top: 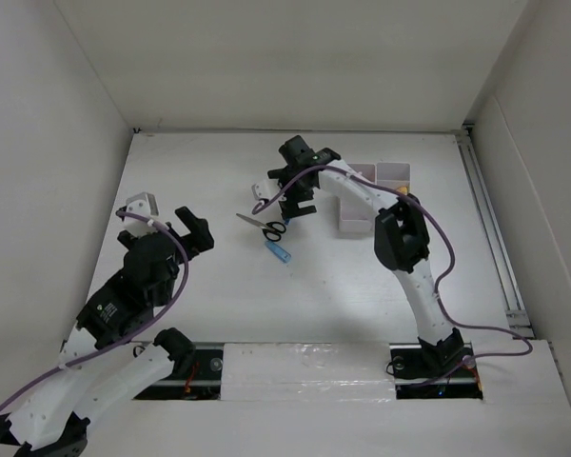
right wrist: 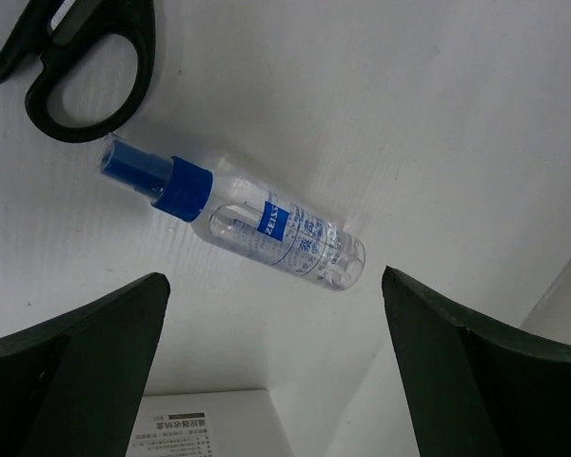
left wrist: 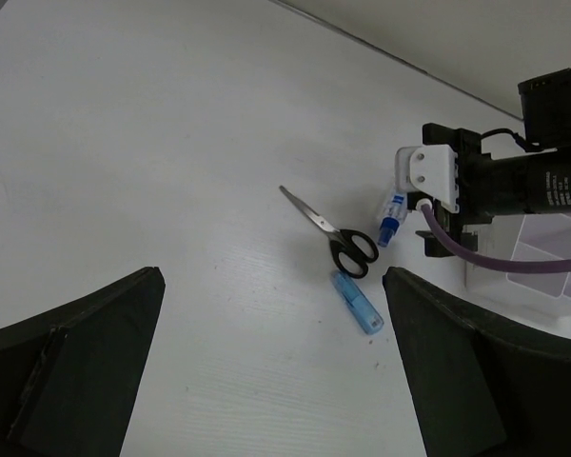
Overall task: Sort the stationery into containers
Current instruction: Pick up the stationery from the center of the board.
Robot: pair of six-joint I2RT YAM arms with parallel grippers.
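Though the right claw (right wrist: 274,286) hangs spread over the bottle (right wrist: 266,228), scissors (right wrist: 141,71) lie beside its cap; left claw (left wrist: 274,281) spread too.

Clear blue-capped bottle (right wrist: 257,227) flat nr scissors (left wrist: 329,231) (blk handles).

The white-and-black left arm (top: 124,290) is raised high near its base. Its black two-finger left gripper (top: 197,228) points forward and to the right with its fingers spread wide. The white-and-black right arm (top: 421,290) stretches forward and leftward. Its black right gripper (top: 298,208) is tipped downward, fingers (right wrist: 76,371) parted wide.
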